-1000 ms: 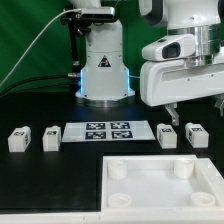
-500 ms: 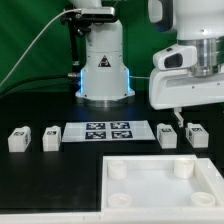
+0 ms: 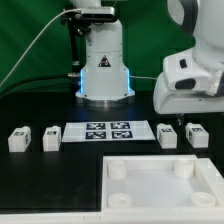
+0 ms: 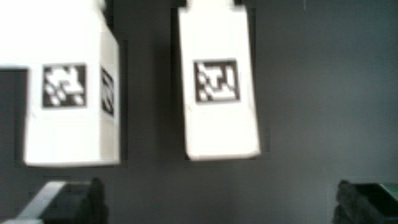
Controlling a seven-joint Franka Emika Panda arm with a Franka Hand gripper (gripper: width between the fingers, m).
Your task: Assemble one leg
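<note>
Four white block legs with marker tags lie in a row on the black table: two at the exterior view's left and two at its right. My gripper hangs just above the right pair, open and empty. In the wrist view the two legs lie side by side beyond my dark fingertips, which stand wide apart, with the gripper touching neither leg. The large white tray-like piece with corner sockets lies at the front.
The marker board lies between the two pairs of legs. The robot base stands behind it. A green backdrop closes the back.
The arm's hand has swung toward the exterior view's right and tilted, staying above the right pair of legs. The legs and the tray have not moved.
</note>
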